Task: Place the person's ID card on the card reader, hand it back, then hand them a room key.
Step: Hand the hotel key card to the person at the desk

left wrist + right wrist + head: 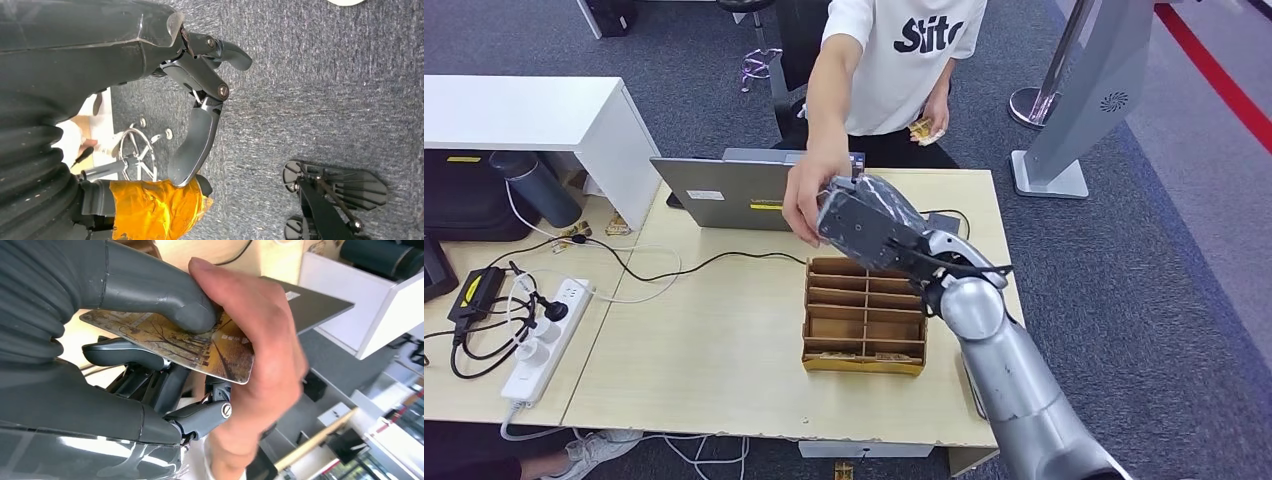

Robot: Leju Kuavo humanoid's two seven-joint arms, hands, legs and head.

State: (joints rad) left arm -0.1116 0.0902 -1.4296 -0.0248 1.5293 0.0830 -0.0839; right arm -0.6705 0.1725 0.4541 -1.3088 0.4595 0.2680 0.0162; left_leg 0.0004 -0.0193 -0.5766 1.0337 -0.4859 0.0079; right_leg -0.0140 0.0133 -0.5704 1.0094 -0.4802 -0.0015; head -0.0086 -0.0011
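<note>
Room key (200,347) pinched in right hand (150,340) fingers (165,305), person's hand (265,355) gripping it.

The head view looks forward and down from high over the tabletop (724,330). The right wrist view sits close behind the right robot hand (150,355), facing the person's hand (260,340) that the head view shares. The left wrist view looks down past the left robot hand (200,100) at grey carpet (325,75).

The table (724,330) carries a compartmented wooden box (865,317) at centre, a laptop (729,190) behind, and a power strip (546,338) at left.
</note>
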